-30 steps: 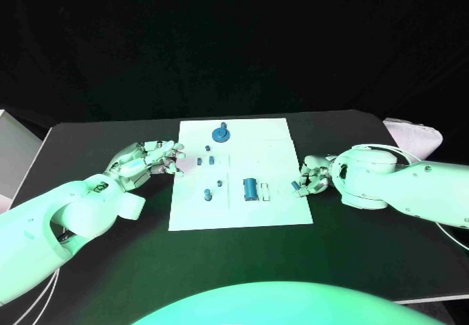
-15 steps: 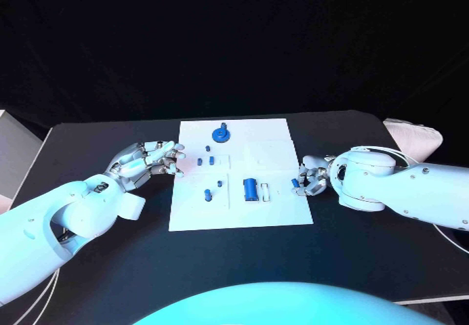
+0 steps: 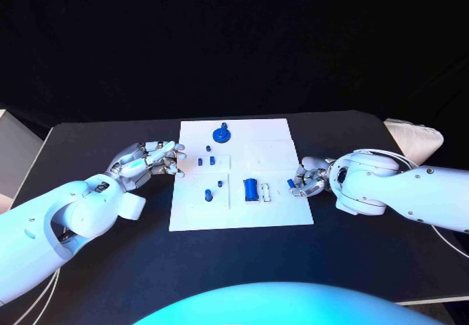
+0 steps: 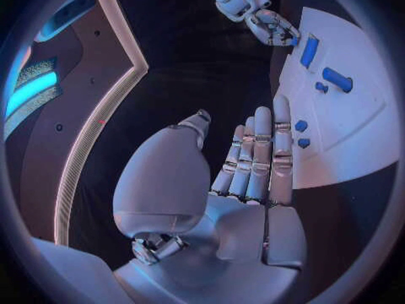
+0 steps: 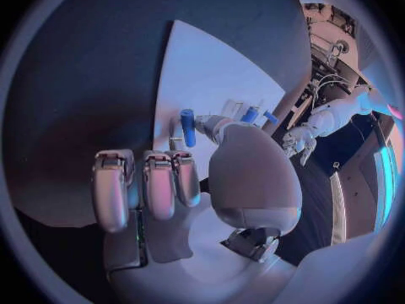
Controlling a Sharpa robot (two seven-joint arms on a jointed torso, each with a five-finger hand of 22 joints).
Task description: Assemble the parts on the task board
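The white task board [image 3: 239, 210] lies mid-table. A round blue part with a knob [image 3: 221, 134] stands at its far end. Small blue pegs [image 3: 206, 161] and a larger blue cylinder [image 3: 251, 188] lie nearer the middle. My right hand [image 3: 313, 177] sits at the board's right edge, fingers curled, and pinches a small blue peg [image 3: 292, 183] [image 5: 187, 127] against the thumb. My left hand [image 3: 148, 160] hovers at the board's left edge, fingers partly bent and close together, holding nothing [image 4: 253, 169]. The left wrist view shows the board [image 4: 346, 148] and the right hand [image 4: 272, 26] beyond it.
A pale object [image 3: 415, 139] lies at the table's right edge. A grey box [image 3: 12, 139] stands off the left side. Bare black table surrounds the board, widest at the sides.
My right hand has crept slightly left toward the board's right edge, carrying the small blue peg. The left hand has not moved.
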